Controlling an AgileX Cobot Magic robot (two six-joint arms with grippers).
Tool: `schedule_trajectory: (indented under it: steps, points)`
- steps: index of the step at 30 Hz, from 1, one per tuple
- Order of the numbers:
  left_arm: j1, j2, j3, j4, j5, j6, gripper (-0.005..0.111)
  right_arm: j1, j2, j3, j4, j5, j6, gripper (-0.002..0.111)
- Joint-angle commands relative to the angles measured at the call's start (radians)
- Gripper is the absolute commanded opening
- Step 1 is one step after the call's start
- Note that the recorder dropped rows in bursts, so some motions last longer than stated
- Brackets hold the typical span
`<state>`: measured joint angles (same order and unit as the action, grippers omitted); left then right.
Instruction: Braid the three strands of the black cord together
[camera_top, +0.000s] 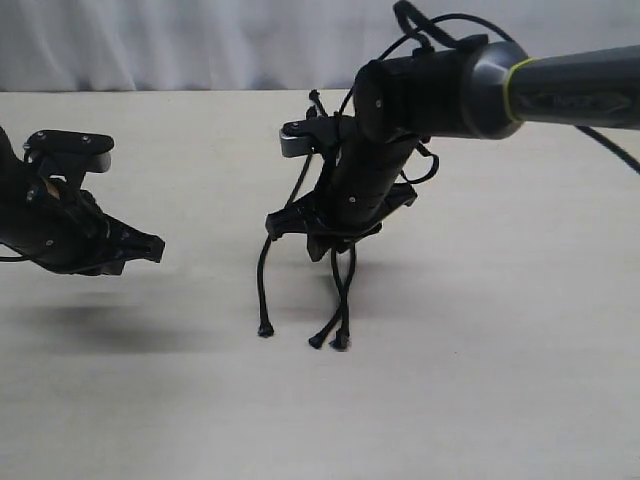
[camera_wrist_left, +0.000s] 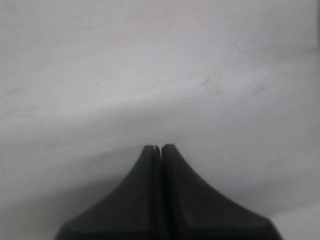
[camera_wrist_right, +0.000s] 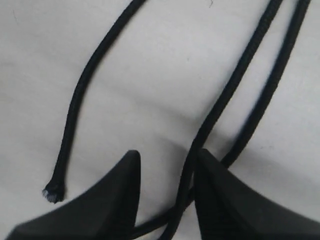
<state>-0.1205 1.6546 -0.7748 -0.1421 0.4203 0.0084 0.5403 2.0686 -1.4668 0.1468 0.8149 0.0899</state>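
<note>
The black cord lies mid-table as three strands. The left strand (camera_top: 262, 285) runs alone to its knobbed tip; the other two strands (camera_top: 343, 290) cross each other lower down. The cord's joined end is hidden behind my right arm. My right gripper (camera_top: 330, 240) has reached to the middle, points down over the strands, and is open. In the right wrist view the middle strand (camera_wrist_right: 220, 107) passes between the jaws, close against one finger (camera_wrist_right: 220, 200); the outer strand (camera_wrist_right: 272, 85) goes behind that finger, and the lone strand (camera_wrist_right: 75, 110) ends in a frayed tip. My left gripper (camera_top: 150, 248) hovers at the left, shut (camera_wrist_left: 161, 148) and empty.
A small silver-grey part of the right gripper's housing sits where the strands rise. Glossy arm cables (camera_top: 430, 30) loop above the right wrist. The pale table (camera_top: 480, 380) runs back to a white curtain (camera_top: 150, 40).
</note>
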Motion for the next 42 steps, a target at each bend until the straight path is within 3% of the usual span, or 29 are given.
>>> schedule_trajectory:
  steps: [1,7,8,11,14,16,17,19,26,30,36,42]
  points:
    - [-0.008,0.001,-0.007,-0.012,-0.016,-0.002,0.0,0.019,0.054,-0.049,-0.106,0.049,0.055,0.035]
    - [-0.008,0.001,-0.007,-0.035,-0.022,-0.002,0.0,0.031,0.108,-0.053,-0.163,0.031,0.097,0.034]
    - [-0.008,0.001,-0.007,-0.037,-0.022,-0.002,0.0,0.031,0.118,-0.053,-0.17,0.036,0.108,0.03]
    - [-0.008,0.001,-0.007,-0.045,-0.022,-0.002,0.0,0.031,0.113,-0.061,-0.161,0.077,0.105,0.004]
    - [-0.008,0.004,-0.007,-0.056,-0.023,0.011,0.0,0.031,0.073,-0.118,-0.14,0.153,0.1,0.004]
    - [-0.008,0.004,-0.007,-0.057,-0.025,0.013,0.0,0.031,0.062,-0.169,-0.019,0.176,0.076,0.004]
    - [-0.008,0.004,-0.007,-0.057,-0.027,0.013,0.0,0.039,0.071,-0.172,0.106,0.14,0.04,0.004]
    - [-0.008,0.004,-0.007,-0.057,-0.027,0.013,0.0,0.047,0.086,-0.172,0.169,0.103,0.027,0.004]
    - [-0.008,0.004,-0.007,-0.057,-0.021,0.017,0.0,0.115,0.153,-0.172,0.241,-0.075,0.019,0.005]
    - [-0.008,0.004,-0.007,-0.057,-0.005,0.017,0.0,0.125,0.177,-0.172,0.275,-0.121,0.023,0.015]
    - [-0.008,0.004,-0.007,-0.057,-0.005,0.017,0.0,0.123,0.164,-0.172,0.243,-0.085,0.026,0.047]
    - [-0.008,0.004,-0.007,-0.057,-0.005,0.017,0.0,0.125,0.107,-0.172,0.056,0.04,0.056,0.049]
